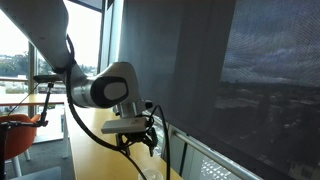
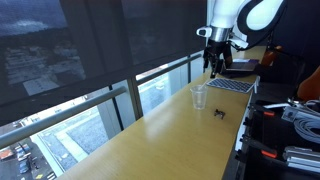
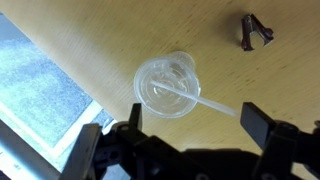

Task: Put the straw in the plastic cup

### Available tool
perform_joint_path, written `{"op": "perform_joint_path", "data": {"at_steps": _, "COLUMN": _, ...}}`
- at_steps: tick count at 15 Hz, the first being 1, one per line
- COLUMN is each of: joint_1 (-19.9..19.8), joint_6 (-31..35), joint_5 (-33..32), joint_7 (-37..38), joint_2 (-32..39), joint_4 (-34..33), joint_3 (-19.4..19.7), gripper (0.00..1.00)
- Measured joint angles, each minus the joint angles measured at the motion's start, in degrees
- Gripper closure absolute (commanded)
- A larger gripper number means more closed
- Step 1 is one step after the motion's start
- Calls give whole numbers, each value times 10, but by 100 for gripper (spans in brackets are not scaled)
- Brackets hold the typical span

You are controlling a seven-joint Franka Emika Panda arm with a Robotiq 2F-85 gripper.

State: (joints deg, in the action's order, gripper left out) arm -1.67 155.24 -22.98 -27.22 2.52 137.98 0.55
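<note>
Your gripper [image 3: 193, 117], bottom of frame, has its fingers apart: the straw [image 3: 196, 97] already leans on the cup [image 3: 165, 85] rim, centre frame.

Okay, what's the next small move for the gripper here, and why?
Probably lift the gripper straight up and away. In the wrist view the straw already lies with one end inside the plastic cup, leaning over its rim, and the jaws stand wide apart, holding nothing.
</note>
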Motion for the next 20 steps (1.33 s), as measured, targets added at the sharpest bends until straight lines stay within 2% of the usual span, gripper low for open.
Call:
{"op": "perform_joint_path", "data": {"at_steps": 16, "joint_1": -17, "joint_6": 0, "joint_5": 1, "joint_7": -3, "joint_2": 2, "joint_4": -38, "joint_3": 14, "gripper": 0}}
{"op": "perform_joint_path", "data": {"at_steps": 20, "joint_1": -19, "joint_6": 0, "joint_5": 19, "joint_7": -13, "joint_2": 0, "joint_4": -46, "joint_3": 15, "gripper": 0}}
